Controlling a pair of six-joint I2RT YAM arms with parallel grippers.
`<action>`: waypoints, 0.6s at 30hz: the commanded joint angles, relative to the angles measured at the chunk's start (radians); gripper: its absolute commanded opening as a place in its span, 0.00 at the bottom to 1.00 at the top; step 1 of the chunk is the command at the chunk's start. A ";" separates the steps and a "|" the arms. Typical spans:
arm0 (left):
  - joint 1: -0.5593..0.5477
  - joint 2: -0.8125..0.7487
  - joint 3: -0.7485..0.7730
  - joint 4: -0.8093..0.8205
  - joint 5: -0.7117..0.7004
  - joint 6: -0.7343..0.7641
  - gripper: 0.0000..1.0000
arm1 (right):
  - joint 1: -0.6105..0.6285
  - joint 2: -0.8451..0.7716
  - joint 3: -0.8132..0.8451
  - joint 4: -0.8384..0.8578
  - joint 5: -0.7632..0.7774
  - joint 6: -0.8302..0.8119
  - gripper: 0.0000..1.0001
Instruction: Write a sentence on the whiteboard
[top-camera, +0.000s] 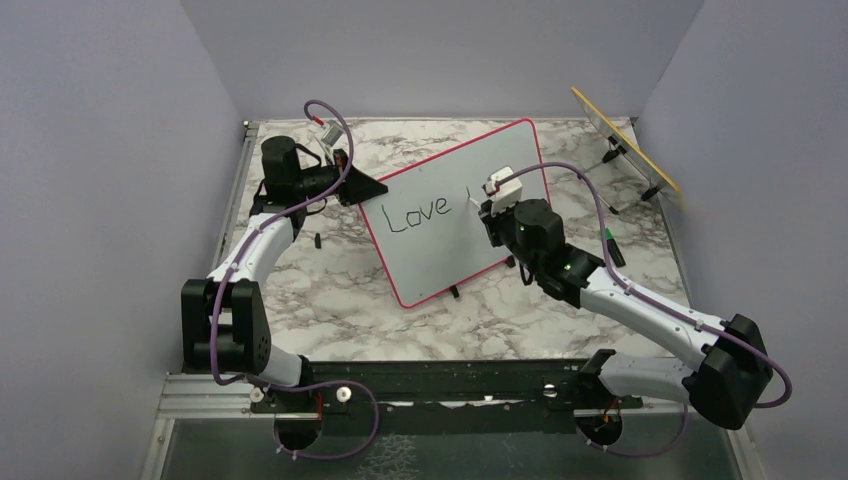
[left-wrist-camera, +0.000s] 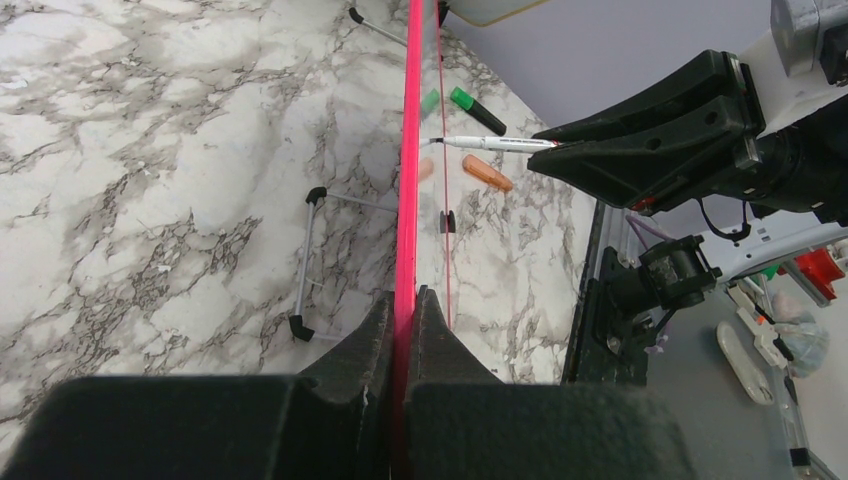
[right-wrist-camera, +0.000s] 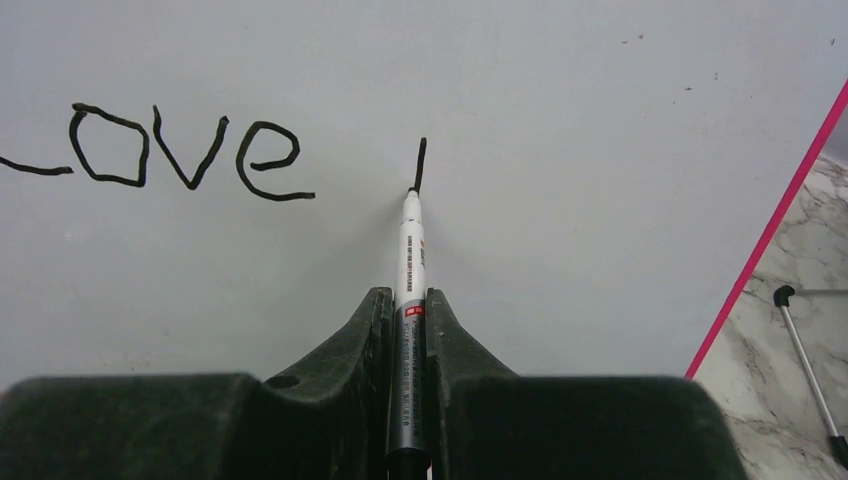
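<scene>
my right hand (right-wrist-camera: 407, 296) is clamped tight on the marker (right-wrist-camera: 409, 230), its tip touching the whiteboard (top-camera: 450, 245) just right of the sentence (right-wrist-camera: 180, 150), which reads only "love" so far, at the foot of a short upright stroke (right-wrist-camera: 421, 160). my left hand (left-wrist-camera: 405, 294) is pinched shut on the whiteboard's pink frame at its left edge. the whiteboard stands tilted on the marble desk (top-camera: 330, 285), with a yellow-edged panel (top-camera: 625, 140) off to its right.
</scene>
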 joint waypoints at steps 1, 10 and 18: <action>-0.012 0.040 -0.017 -0.083 -0.017 0.095 0.00 | -0.007 -0.002 0.001 0.075 0.018 0.000 0.01; -0.012 0.042 -0.017 -0.083 -0.015 0.093 0.00 | -0.008 0.009 0.003 0.114 0.041 -0.009 0.01; -0.012 0.041 -0.017 -0.083 -0.015 0.093 0.00 | -0.008 0.024 0.007 0.136 0.059 -0.019 0.01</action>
